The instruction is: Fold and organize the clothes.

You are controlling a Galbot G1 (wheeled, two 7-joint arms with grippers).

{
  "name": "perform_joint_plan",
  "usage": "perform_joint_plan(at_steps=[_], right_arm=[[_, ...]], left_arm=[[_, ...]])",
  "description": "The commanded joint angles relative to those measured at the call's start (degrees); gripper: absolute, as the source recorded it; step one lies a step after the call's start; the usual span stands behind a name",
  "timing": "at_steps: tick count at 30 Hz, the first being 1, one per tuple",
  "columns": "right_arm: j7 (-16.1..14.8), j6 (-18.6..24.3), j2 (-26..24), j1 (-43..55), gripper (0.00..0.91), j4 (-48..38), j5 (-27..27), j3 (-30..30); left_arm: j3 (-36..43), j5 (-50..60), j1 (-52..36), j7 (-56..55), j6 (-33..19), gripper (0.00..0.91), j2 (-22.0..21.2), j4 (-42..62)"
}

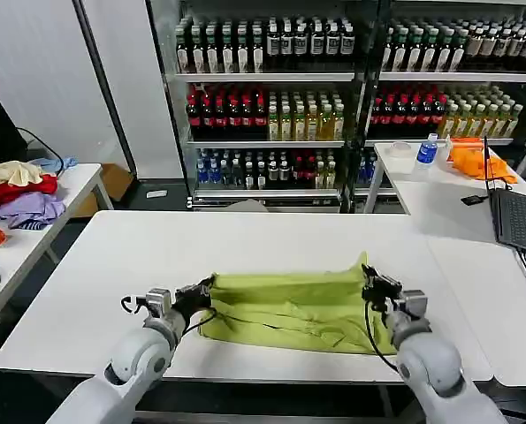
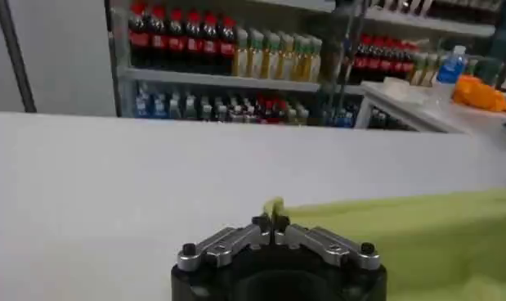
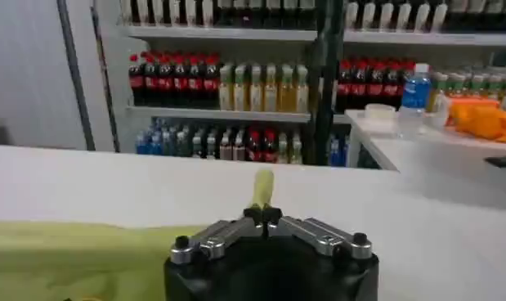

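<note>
Both grippers are pinched tight on the lime T-shirt (image 1: pixel 289 305): the left gripper (image 1: pixel 208 289) holds its far left corner and the right gripper (image 1: pixel 369 284) its far right corner, each with its fingers closed on a small nub of fabric, as the left wrist view (image 2: pixel 273 222) and right wrist view (image 3: pixel 264 214) show. Largest in the scene is the white table (image 1: pixel 95 265), and the shirt lies folded into a band on its near middle part, long axis running left to right between the two arms. Its far edge is stretched fairly straight between the grippers while the near edge lies rumpled.
</note>
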Motion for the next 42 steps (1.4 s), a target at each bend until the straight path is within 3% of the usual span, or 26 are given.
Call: perform_joint_plan(at_steps=[1, 8, 9, 10, 11, 33, 42], right_arm=[[0.19, 0.42, 0.12, -8.76, 0.0, 4.79, -1.57, 3.6], [0.67, -0.04, 1.41, -9.31, 0.0, 3.68, -1.95, 3.42], [0.85, -0.26, 1.82, -9.32, 0.534, 3.43, -1.97, 3.29], [0.98, -0.65, 2.01, -9.22, 0.907, 3.31, -1.98, 3.27], [1.08, -1.54, 2.17, -9.1, 0.907, 3.17, -2.05, 3.28], [0.86, -1.83, 1.84, -9.18, 0.907, 5.88, -5.23, 3.75], [0.97, -1.85, 2.14, -9.95, 0.907, 6.45, -5.6, 3.83]], left_arm=[[-0.08, 0.7, 3.0, -0.1, 0.04, 0.03, 1.04, -1.39], [0.1, 1.69, 3.01, 0.1, 0.02, 0.05, 0.96, -1.13], [0.08, 1.75, 2.99, 0.17, 0.05, 0.494, 0.98, -1.09], [0.03, 1.82, 3.0, 0.27, 0.17, 0.494, 1.01, -1.1], [-0.01, 1.88, 3.04, 0.44, 0.46, 0.907, 1.03, -1.11], [-2.13, 0.67, 8.36, -2.72, -0.2, 0.907, -3.1, -8.71], [0.28, 0.58, 5.61, -3.54, -0.69, 0.907, -8.38, -2.91]])
